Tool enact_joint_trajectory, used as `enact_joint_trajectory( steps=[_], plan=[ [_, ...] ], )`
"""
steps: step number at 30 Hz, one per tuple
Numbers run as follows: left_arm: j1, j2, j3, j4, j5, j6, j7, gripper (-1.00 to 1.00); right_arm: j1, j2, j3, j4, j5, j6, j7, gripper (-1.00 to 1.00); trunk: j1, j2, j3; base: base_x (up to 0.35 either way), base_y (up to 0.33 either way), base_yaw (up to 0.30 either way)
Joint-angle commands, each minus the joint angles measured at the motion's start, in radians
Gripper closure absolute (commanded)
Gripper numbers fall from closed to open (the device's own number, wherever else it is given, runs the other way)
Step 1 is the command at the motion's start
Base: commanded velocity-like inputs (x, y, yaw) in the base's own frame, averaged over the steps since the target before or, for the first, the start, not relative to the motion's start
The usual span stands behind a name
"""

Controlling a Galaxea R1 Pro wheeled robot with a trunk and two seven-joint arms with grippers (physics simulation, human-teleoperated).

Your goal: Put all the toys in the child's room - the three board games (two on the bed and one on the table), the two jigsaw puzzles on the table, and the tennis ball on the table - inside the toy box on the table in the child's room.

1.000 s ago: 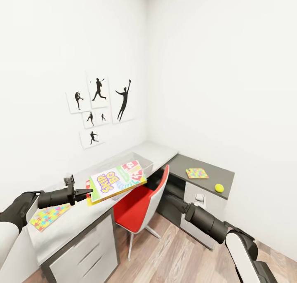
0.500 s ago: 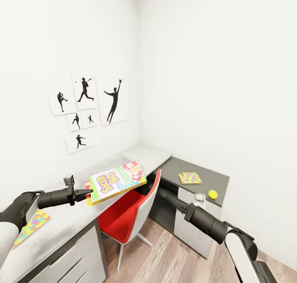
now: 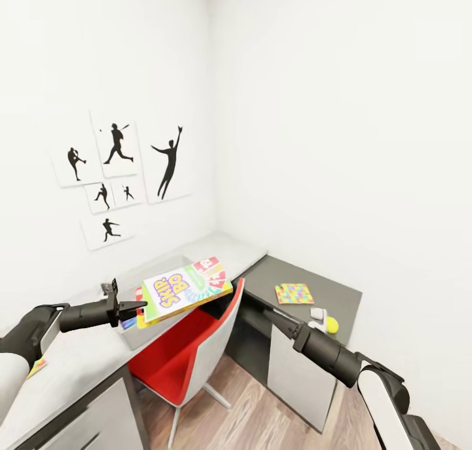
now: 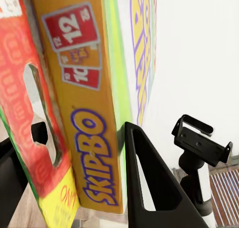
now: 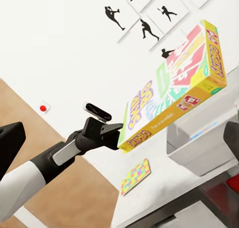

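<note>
The left tool (image 3: 134,304) is clamped on one short edge of the yellow-green board game (image 3: 185,287), held nearly flat above the toy box (image 3: 152,270) on the table (image 3: 78,365), its long axis pointing away toward the room's corner. The right tool (image 3: 270,314) hovers in mid-air, facing the board game; its fingers' state cannot be told.

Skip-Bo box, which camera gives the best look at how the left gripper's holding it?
The right wrist view: it shows the whole Skip-Bo box side-on, held out by one corner in the left gripper. The left wrist view gives a close-up of the clamped edge. The head view shows its cover.
</note>
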Motion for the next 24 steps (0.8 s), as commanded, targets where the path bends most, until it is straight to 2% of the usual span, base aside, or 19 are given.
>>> enact_joint_trajectory(
  steps=[1, 6, 16, 24],
  plan=[
    [-0.001, 0.0, 0.002, 0.0, 0.001, 0.011, -0.004, 1.0, 0.0, 0.0, -0.001, 0.0, -0.005, 0.006, 0.001, -1.0, 0.001, -0.001, 0.001, 0.207, -0.268, 0.186],
    [-0.001, 0.0, 0.001, 0.0, 0.001, 0.011, -0.003, 1.0, 0.0, 0.0, 0.0, 0.0, -0.005, 0.006, 0.001, -1.0, 0.001, -0.001, 0.004, 0.205, -0.185, 0.111],
    [-0.001, 0.001, 0.0, 0.0, 0.001, 0.015, 0.001, 1.0, 0.0, 0.0, 0.0, 0.0, -0.005, 0.005, 0.001, -1.0, 0.001, -0.001, 0.004, 0.197, -0.029, 0.015],
    [-0.001, 0.004, 0.001, 0.003, 0.003, 0.017, 0.002, 1.0, 0.0, 0.0, 0.0, 0.0, -0.005, 0.005, 0.002, -1.0, 0.001, -0.001, 0.007, 0.048, -0.012, 0.136]
  ],
)
